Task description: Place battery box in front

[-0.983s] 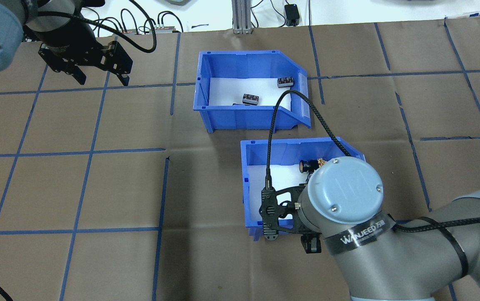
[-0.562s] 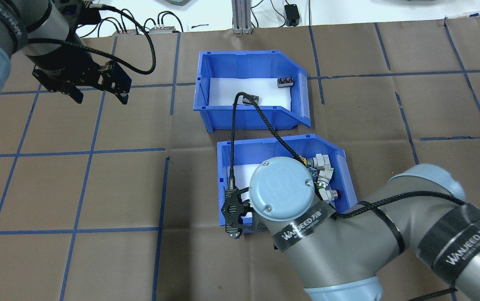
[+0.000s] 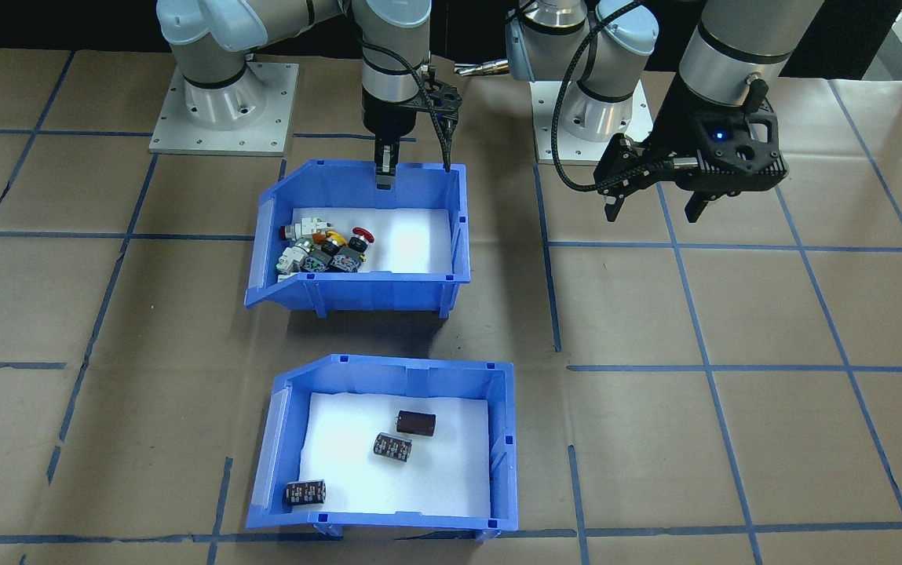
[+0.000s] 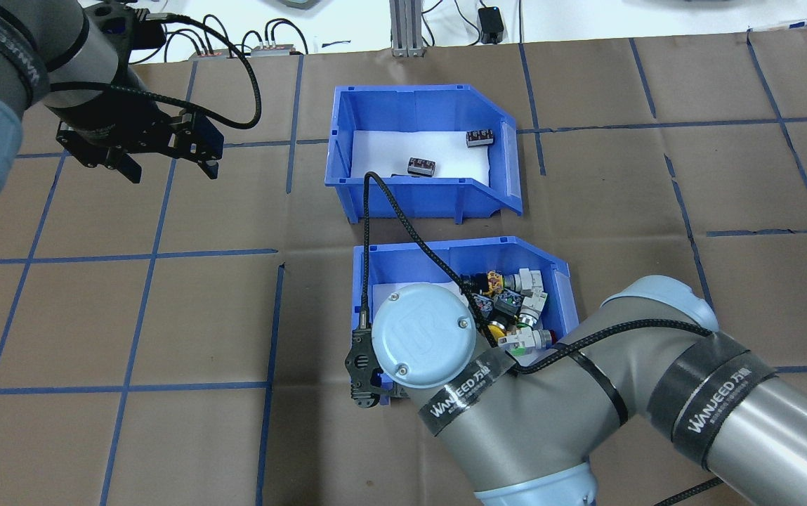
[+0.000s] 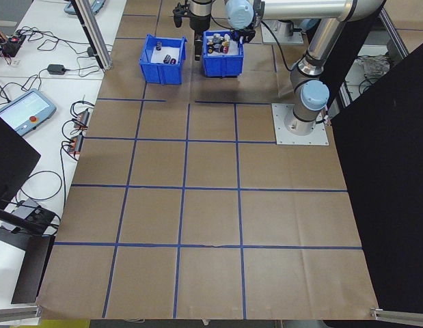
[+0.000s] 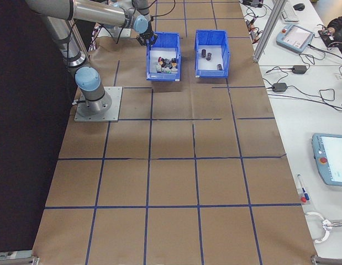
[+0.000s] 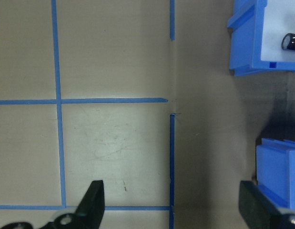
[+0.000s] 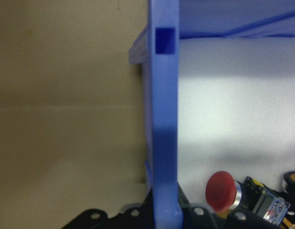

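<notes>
While the right gripper (image 3: 382,174) is clamping the rear wall of the switch bin (image 3: 364,278), its jaws straddling that blue rim in the wrist view, the battery box (image 3: 388,518) is sitting well apart from it, on the far side from the robot base with three dark cells (image 3: 392,447) on white foam. The left gripper (image 3: 655,205) is hovering over bare table (image 3: 733,314) with jaws apart, holding nothing. To do this step well, the clamped bin should probably be slid level and slowly, so the switches (image 3: 317,247) are not tipping out the open front.
</notes>
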Controlling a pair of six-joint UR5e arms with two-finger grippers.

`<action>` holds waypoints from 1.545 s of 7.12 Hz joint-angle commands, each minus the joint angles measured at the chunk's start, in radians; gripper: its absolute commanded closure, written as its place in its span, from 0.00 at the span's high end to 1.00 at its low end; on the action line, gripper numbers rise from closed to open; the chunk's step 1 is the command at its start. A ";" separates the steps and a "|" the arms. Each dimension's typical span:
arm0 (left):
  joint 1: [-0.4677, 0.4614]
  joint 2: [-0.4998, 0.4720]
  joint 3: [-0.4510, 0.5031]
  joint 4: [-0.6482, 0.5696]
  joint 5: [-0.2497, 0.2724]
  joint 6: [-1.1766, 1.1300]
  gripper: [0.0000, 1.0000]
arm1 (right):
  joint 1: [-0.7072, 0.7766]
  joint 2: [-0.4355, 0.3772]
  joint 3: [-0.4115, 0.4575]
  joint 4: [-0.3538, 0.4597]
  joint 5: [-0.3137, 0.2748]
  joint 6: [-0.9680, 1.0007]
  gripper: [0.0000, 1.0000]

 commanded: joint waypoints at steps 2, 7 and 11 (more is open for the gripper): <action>-0.003 0.004 -0.017 0.001 -0.004 0.001 1.00 | 0.001 0.006 0.029 -0.006 0.006 0.008 0.77; -0.001 0.007 -0.022 0.015 -0.004 0.001 1.00 | -0.045 -0.110 0.007 0.014 0.004 0.007 1.00; -0.001 -0.001 -0.025 0.015 -0.004 -0.015 1.00 | -0.369 -0.193 -0.058 0.061 0.070 0.149 1.00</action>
